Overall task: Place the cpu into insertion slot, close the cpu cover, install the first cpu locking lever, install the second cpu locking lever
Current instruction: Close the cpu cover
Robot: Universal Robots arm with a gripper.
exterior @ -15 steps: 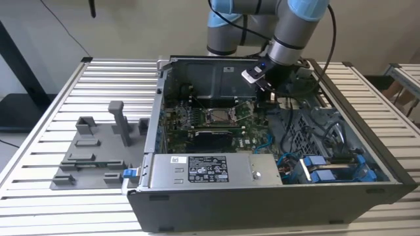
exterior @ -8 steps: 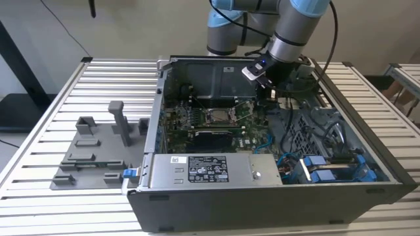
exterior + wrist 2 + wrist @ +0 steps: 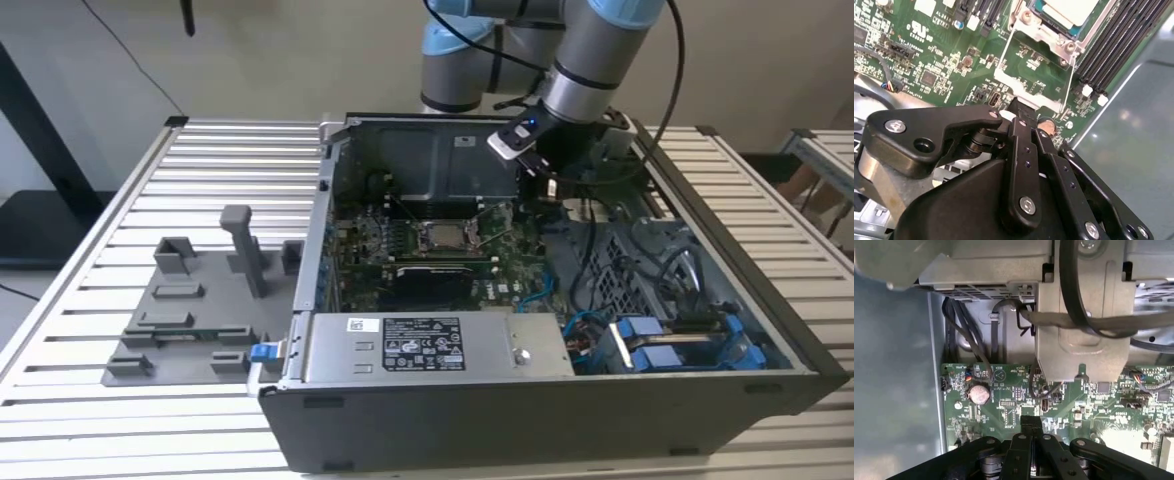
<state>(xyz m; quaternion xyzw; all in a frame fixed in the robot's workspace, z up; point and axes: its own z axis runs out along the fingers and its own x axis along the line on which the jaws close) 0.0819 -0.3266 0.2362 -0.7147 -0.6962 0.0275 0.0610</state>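
The insertion slot [image 3: 441,237] sits mid-motherboard inside the open computer case; its silvery rim [image 3: 1048,39] also shows in the second wrist view. A pale tan-grey cpu [image 3: 1070,9] lies in it. The cpu cover [image 3: 1025,93], a thin silvery frame, is swung open away from the slot, with green board visible through its window. My gripper [image 3: 545,185] hangs above the board, behind the slot and toward the exterior view's right. In both wrist views its black fingers [image 3: 1020,140] meet at the tip, shut with nothing seen between them [image 3: 1030,423]. The tip hovers just past the open cover's far edge.
Black memory slots [image 3: 1114,45] run beside the socket. A long black block [image 3: 434,268] lies in front of it, then the power supply [image 3: 414,345]. Mostly black and grey cables [image 3: 641,340] lie in the case's right side. A grey fixture plate [image 3: 187,300] stands on the slatted table.
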